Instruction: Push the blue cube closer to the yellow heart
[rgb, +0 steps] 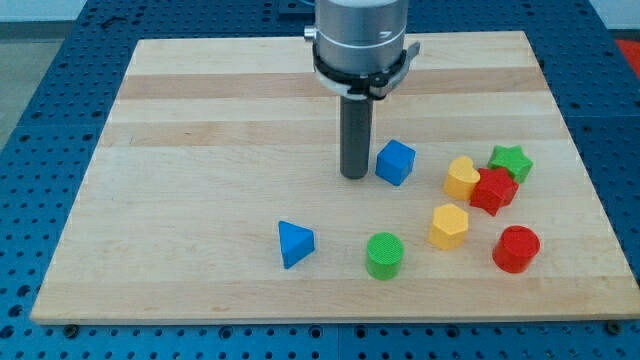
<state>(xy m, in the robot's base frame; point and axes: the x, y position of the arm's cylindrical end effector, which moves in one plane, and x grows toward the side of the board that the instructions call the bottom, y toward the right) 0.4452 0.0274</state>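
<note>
The blue cube (396, 162) sits on the wooden board (200, 150), right of centre. The yellow heart (461, 178) lies to the cube's right, a short gap away, touching a red block. My tip (354, 176) stands just left of the blue cube, close to its left face; I cannot tell whether it touches. The rod rises from the tip to the grey arm head at the view's top.
A red star-like block (493, 190) and a green star (511, 161) crowd the heart's right side. A yellow hexagon-like block (449, 226), a red cylinder (516, 249), a green cylinder (384, 255) and a blue triangle (295, 244) lie lower down.
</note>
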